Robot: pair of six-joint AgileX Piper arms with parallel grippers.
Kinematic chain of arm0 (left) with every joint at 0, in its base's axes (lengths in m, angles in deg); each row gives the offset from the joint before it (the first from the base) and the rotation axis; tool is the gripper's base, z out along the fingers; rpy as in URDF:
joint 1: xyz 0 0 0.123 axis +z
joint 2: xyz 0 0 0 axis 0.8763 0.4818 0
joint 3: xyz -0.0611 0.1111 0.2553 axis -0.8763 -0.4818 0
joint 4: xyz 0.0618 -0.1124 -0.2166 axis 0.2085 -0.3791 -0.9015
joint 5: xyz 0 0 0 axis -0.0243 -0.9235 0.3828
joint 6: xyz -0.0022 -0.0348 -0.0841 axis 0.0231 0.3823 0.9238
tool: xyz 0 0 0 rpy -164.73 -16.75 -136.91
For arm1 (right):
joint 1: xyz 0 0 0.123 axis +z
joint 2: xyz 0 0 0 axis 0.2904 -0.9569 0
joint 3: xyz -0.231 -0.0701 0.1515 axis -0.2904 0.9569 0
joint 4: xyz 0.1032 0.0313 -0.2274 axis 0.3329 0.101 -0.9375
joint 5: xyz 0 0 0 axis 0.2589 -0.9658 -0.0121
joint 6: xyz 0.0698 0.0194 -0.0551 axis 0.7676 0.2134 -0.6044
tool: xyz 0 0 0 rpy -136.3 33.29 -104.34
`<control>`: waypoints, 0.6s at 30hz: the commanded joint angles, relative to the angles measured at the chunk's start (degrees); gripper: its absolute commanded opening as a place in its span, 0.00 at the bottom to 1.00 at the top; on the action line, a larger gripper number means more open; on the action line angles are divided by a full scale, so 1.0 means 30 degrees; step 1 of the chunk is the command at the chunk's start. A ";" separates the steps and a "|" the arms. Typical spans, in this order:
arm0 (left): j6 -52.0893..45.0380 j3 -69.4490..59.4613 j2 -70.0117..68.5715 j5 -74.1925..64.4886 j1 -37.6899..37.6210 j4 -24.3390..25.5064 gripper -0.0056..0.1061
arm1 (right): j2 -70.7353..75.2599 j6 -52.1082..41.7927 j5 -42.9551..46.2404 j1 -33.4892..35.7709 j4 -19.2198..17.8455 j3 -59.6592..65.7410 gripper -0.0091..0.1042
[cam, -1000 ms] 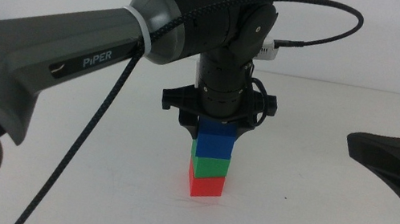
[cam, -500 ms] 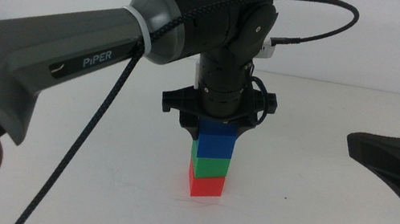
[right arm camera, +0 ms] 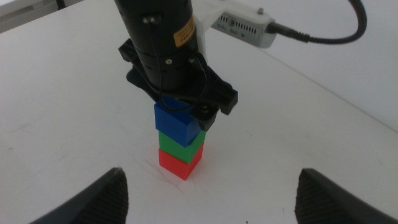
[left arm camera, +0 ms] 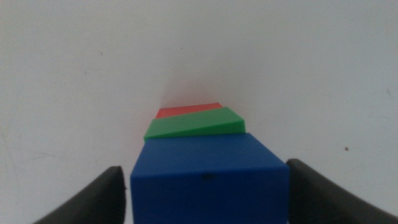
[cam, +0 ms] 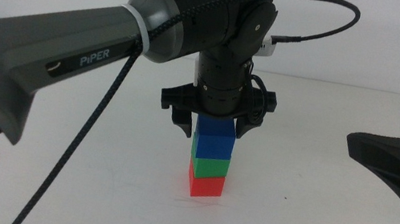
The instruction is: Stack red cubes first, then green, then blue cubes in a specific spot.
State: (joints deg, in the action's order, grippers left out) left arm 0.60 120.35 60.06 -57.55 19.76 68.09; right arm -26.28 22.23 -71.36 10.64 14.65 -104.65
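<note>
The red cube stands on the white table with the green cube on it and the blue cube on top, a straight stack of three. My left gripper hangs straight down over the stack. It is open, with its jaws either side of the blue cube's upper part and small gaps showing. The left wrist view shows the blue cube between the jaws, with the green and red cubes below it. My right gripper waits open and empty at the right edge.
The left arm's cable hangs down to the left of the stack. The right wrist view shows the stack under the left gripper, with bare white tabletop around it.
The left gripper's jaws have spread apart off the blue cube's sides. The stack has not moved. The right arm has not moved.
</note>
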 commanded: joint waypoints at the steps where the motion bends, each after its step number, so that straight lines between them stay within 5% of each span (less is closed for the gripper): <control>1: 0.0021 0.0588 -0.1554 -0.0146 -0.0029 0.0244 0.84 | 0.0169 -0.0186 0.1180 -0.0115 0.0193 -0.0523 0.89; 18: -0.6070 0.0418 -0.8347 -0.1566 -0.0029 0.4227 0.88 | 0.0169 -0.0186 0.1180 -0.0115 0.0193 -0.0523 0.89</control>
State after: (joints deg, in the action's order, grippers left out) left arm -13.82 120.35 39.24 -58.64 19.76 77.63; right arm -26.28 22.23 -71.36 10.64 14.65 -104.65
